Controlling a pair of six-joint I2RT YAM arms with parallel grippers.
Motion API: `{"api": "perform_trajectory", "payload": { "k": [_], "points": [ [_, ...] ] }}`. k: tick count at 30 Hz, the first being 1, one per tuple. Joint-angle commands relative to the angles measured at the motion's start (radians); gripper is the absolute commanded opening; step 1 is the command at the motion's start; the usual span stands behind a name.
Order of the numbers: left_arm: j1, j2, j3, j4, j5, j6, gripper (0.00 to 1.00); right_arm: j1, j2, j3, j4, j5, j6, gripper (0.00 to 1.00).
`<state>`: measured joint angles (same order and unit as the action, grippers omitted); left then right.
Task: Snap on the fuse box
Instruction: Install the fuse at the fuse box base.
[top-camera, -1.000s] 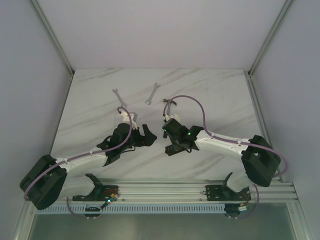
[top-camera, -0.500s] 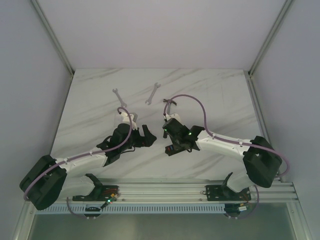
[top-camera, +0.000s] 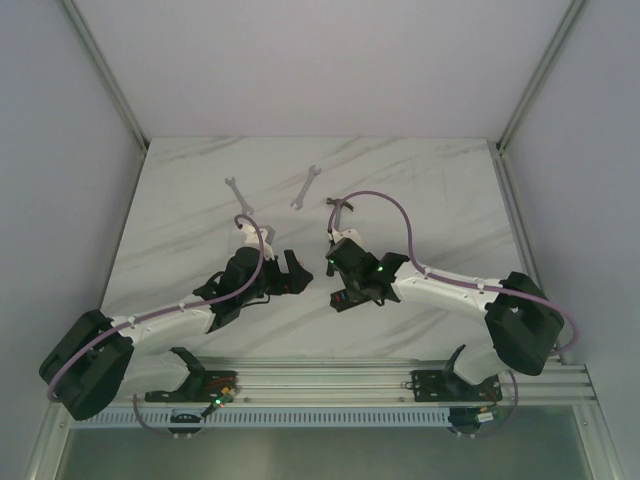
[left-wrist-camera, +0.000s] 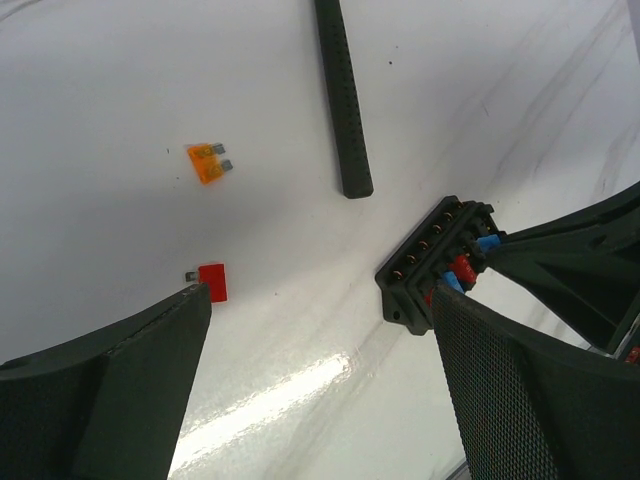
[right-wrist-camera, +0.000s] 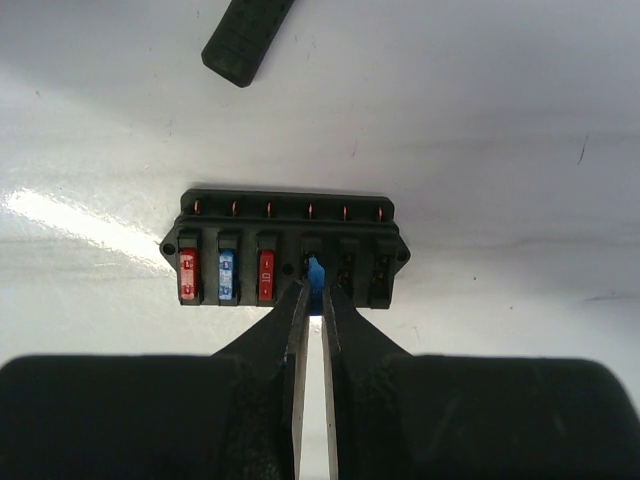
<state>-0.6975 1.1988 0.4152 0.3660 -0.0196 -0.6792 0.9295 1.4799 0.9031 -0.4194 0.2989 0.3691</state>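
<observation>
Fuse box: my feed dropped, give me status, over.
Left claw open, empty. Right claw shut on blue fuse at fuse box fourth slot. Three fuses seated, two slots empty. Hammer handle clear of box.

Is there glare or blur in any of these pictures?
Left wrist: a glare streak on the table between the fingers. Right wrist: glare left of the fuse box, which is sharp. Top external: even, soft light, no glare.
</observation>
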Motion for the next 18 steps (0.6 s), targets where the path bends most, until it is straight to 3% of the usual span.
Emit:
{"api": "perform_trajectory", "payload": {
  "k": [1, 18],
  "points": [
    [0.004, -0.014, -0.005, -0.012, -0.003, -0.005, 1.00, 0.006, 0.007, -0.021, 0.008, 0.004, -0.004, 0.00],
    [0.004, -0.024, -0.006, -0.015, 0.003, -0.016, 1.00, 0.006, 0.017, -0.025, 0.025, -0.008, -0.006, 0.00]
  ]
}}
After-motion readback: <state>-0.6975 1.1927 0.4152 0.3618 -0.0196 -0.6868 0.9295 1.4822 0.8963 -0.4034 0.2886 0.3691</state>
